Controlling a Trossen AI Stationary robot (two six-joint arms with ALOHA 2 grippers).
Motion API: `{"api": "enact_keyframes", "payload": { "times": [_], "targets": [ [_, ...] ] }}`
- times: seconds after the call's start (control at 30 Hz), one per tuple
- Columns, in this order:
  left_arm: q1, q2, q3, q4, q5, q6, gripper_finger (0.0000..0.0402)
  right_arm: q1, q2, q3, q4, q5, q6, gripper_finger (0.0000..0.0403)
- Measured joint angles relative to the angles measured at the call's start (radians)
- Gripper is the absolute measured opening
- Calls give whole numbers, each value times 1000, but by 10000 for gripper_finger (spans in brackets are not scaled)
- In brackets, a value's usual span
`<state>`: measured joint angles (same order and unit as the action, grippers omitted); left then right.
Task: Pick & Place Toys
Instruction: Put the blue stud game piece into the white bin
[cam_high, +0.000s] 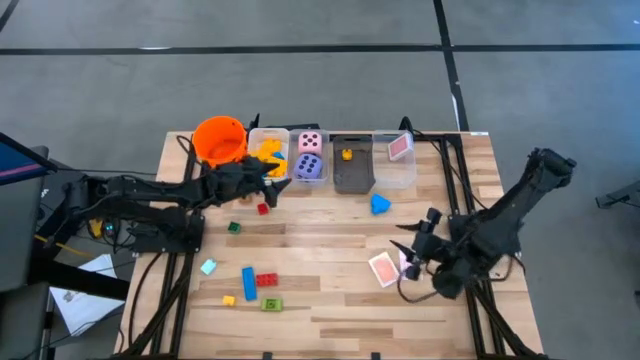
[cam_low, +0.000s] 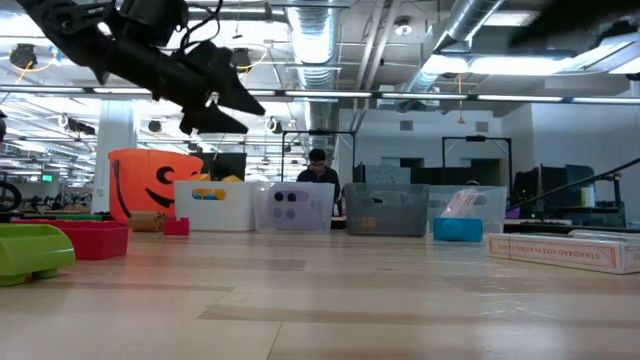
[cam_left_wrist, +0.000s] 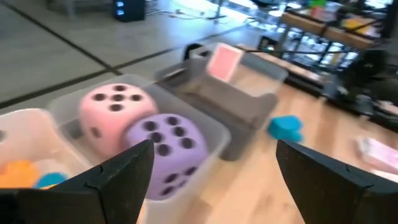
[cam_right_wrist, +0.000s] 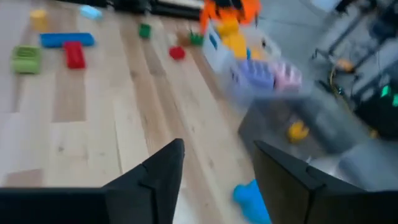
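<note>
Left gripper (cam_high: 268, 172) hovers over the clear bin (cam_high: 252, 137) of yellow pieces, jaws spread wide, nothing between them. Pink die (cam_high: 311, 143) and purple die (cam_high: 309, 167) share the neighbouring bin. Right gripper (cam_high: 412, 250) sits near the pink-white cards (cam_high: 385, 268) on the table, jaws partly apart and empty. Loose blocks, among them a blue block (cam_high: 249, 283) and red block (cam_high: 268, 280), lie near the table's front-left edge

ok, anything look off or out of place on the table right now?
Nothing spilled or damaged. Only oddity: one pink-white card leans tilted in the end clear bin, while others lie on the table by the right gripper. Loose blocks are scattered.
</note>
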<state>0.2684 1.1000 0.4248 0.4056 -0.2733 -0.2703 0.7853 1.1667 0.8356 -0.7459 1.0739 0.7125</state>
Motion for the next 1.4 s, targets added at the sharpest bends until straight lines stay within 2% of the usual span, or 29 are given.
{"api": "enact_keyframes", "payload": {
  "times": [0.1,0.2,0.27,0.37,0.5,0.83,0.97,1.17,1.4],
  "targets": [
    [-38,0,0,33,0,1,330,-58,-24,-261,299,24,45,202],
    [-56,0,0,76,0,2,330,-147,-29,-497,647,2,40,212],
    [-61,0,0,103,0,2,329,-205,-29,-609,826,-27,38,217],
    [-60,0,0,115,0,3,328,-267,-30,-688,1000,-50,23,221],
    [-60,0,0,108,-1,3,330,-354,-26,-700,1022,-59,19,220],
    [-60,0,0,61,-4,3,324,-533,32,-700,1025,-191,-8,240],
    [-60,0,0,61,-4,3,325,-558,32,-700,1068,-261,-87,263],
    [-60,0,0,60,-3,3,325,-559,31,-700,1144,-266,-246,311],
    [-61,0,0,41,-2,3,323,-587,31,-700,1142,-281,-280,372]
  ]
}}
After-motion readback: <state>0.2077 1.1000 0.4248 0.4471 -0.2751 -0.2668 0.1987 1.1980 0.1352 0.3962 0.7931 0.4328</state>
